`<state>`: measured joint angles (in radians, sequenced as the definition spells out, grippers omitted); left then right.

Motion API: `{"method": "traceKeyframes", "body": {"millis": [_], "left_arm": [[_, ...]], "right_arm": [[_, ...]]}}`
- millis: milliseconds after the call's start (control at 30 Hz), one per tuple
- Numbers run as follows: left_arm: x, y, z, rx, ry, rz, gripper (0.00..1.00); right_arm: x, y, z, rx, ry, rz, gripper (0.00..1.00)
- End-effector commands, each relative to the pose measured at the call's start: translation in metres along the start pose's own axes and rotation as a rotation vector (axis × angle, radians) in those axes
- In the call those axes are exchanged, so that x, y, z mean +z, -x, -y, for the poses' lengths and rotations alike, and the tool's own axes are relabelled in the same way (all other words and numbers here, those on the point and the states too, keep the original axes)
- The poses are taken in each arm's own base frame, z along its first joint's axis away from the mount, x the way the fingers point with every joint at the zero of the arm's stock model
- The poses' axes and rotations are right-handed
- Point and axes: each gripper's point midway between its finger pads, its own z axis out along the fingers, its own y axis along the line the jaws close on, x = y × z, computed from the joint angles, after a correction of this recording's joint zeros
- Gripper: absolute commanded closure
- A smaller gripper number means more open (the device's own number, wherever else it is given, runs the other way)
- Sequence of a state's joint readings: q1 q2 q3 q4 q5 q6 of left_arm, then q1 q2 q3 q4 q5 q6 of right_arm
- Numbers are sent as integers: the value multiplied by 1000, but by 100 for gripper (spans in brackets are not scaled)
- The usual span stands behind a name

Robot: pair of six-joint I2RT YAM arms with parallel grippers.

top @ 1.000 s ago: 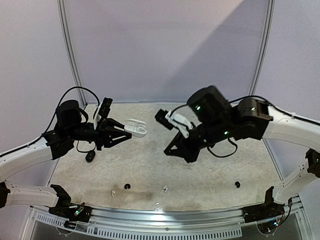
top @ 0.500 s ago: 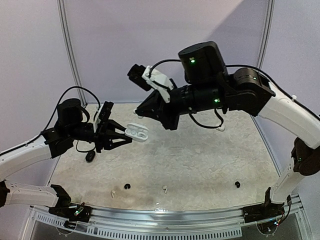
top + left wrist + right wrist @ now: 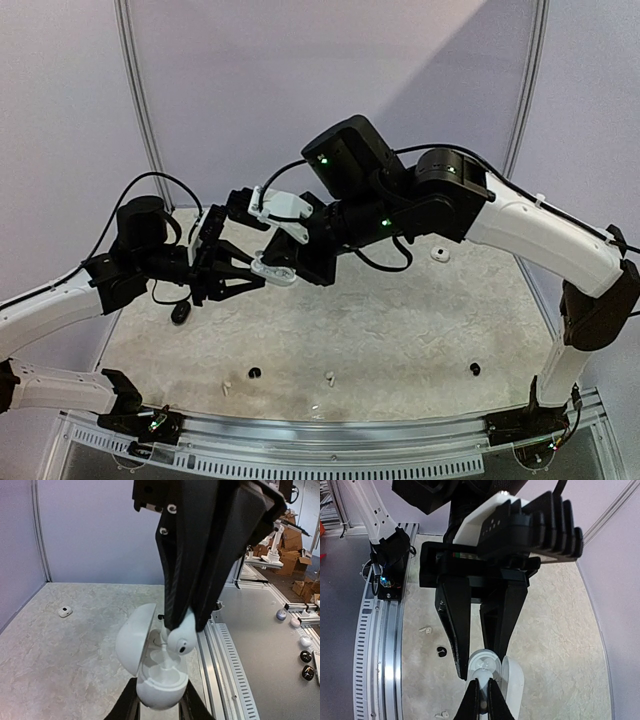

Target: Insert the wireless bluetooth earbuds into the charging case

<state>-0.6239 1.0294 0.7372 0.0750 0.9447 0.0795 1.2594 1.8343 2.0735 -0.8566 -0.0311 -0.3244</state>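
My left gripper (image 3: 252, 273) is shut on the base of an open white charging case (image 3: 271, 269) and holds it above the table's left half. In the left wrist view the case (image 3: 159, 682) is upright with its lid (image 3: 134, 639) swung left, held between my gripper (image 3: 159, 705). My right gripper (image 3: 286, 258) is shut on a white earbud (image 3: 182, 638), whose head points toward the case. In the right wrist view the earbud (image 3: 483, 676) sits between my right gripper (image 3: 482, 700), right over the case (image 3: 514, 687).
On the table lie a black case (image 3: 180, 313), a small white case (image 3: 437, 253), two black earbuds (image 3: 254, 373) (image 3: 474, 369) and white earbuds (image 3: 227, 383) (image 3: 329, 377). The right wrist view shows a white earbud (image 3: 424, 629) and a black one (image 3: 441, 652) near the front rail.
My right arm rose from low over the table's middle and swung left, bringing the earbud onto the open case. My left gripper kept the case almost still.
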Motion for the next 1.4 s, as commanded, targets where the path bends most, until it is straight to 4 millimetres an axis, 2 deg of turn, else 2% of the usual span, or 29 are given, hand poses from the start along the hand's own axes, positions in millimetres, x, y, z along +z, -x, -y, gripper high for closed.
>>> {"method": "traceKeyframes", "body": {"millis": [0,533,700,867,1100,1200,1367], "left_arm": [[4,5,4,13,-21,1,100],[7,7,5,16,-27,4,100],[7,9,4,16,-16,5,100],[7,7,4,11,-14,4,100],[7,8,4,18,-16,8,100],[6,7,5,15,-18,6,100],[7,5,4,-2,-14,4,100]], "right_arm": [[10,-11,-3,-31,-2,-55,100],[23,-21,7,-63,-52,-110,100],[29,-30,5,-76,-41,-155,100],[27,-39,1,-89,-23,-193,100],[34,-36,2,-80,-27,-175,82],[35,-37,3,-71,-31,-181,80],[30,-26,5,-52,-39,-140,76]]}}
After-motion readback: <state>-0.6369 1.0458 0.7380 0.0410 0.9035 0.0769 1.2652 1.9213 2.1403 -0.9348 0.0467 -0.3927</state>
